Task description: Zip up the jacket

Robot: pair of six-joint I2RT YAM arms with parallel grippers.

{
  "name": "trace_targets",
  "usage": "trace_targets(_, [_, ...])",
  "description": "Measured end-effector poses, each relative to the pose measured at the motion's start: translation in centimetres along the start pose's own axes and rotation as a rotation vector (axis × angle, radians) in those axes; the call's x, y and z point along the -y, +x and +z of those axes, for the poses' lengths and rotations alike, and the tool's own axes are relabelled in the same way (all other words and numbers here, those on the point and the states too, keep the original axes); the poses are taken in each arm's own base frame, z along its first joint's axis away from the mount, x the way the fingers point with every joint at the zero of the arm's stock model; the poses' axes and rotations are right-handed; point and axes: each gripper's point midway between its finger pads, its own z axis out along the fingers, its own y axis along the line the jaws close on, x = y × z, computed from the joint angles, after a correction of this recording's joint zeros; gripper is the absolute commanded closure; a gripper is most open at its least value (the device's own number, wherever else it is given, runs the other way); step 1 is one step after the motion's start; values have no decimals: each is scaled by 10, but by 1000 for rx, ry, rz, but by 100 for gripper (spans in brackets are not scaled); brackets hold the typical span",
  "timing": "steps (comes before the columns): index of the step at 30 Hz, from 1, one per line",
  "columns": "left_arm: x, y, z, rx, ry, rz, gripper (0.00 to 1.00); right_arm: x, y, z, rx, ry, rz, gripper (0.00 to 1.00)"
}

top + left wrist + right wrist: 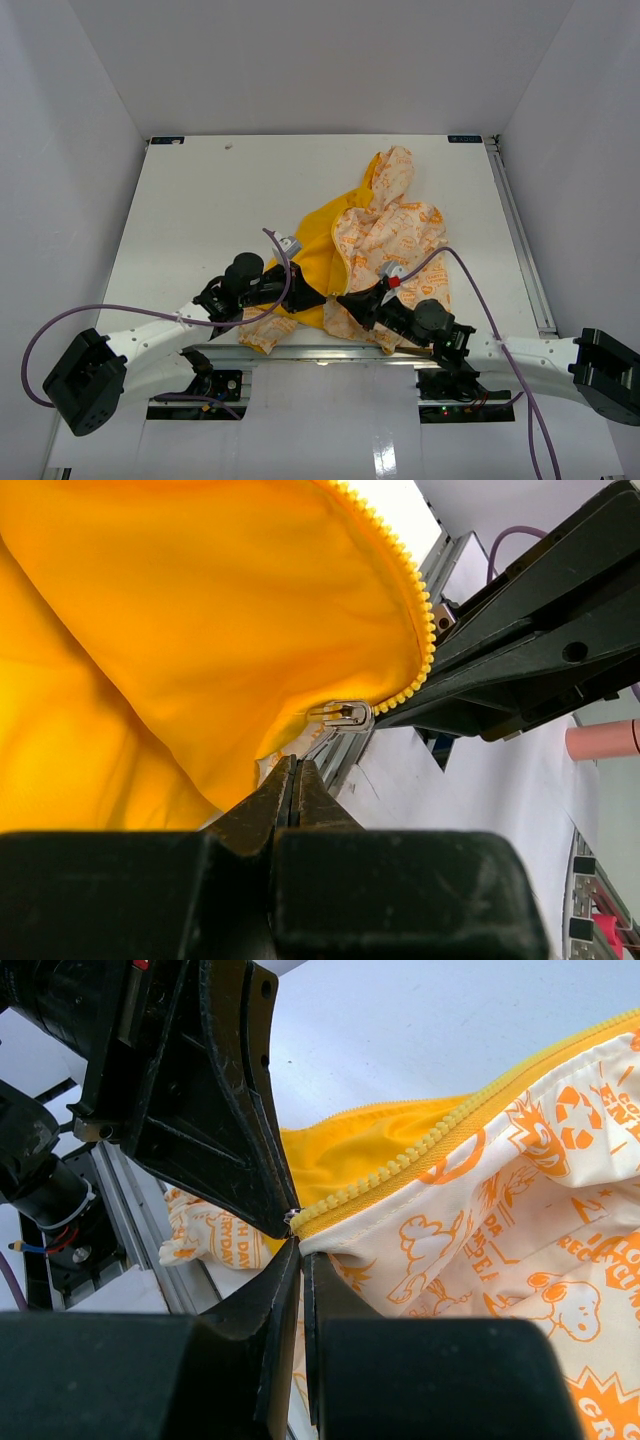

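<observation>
The jacket lies crumpled across the table's middle, cream with orange print, its yellow lining turned up on the left. In the left wrist view its lining fills the frame, with yellow zipper teeth ending at a metal slider. My left gripper is shut, tips pinching the slider's pull tab; it is at the jacket's near edge. My right gripper is shut on the cream hem just under the other zipper end, tip to tip with the left fingers.
Both grippers meet at the table's near edge, above the metal rail. A printed sleeve cuff hangs by that rail. Purple cables loop over both arms. White walls enclose the white table.
</observation>
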Motion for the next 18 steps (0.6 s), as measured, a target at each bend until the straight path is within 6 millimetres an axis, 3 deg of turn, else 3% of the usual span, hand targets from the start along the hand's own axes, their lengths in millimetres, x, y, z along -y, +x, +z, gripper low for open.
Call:
trace_targets(8, [14,-4,-7,7,49,-7,100,-4,-4,3,-7,-5,19,92])
trace_targets(18, [41,-11,-17,20,150,-16,100,-20,-31,12,-9,-31,105,92])
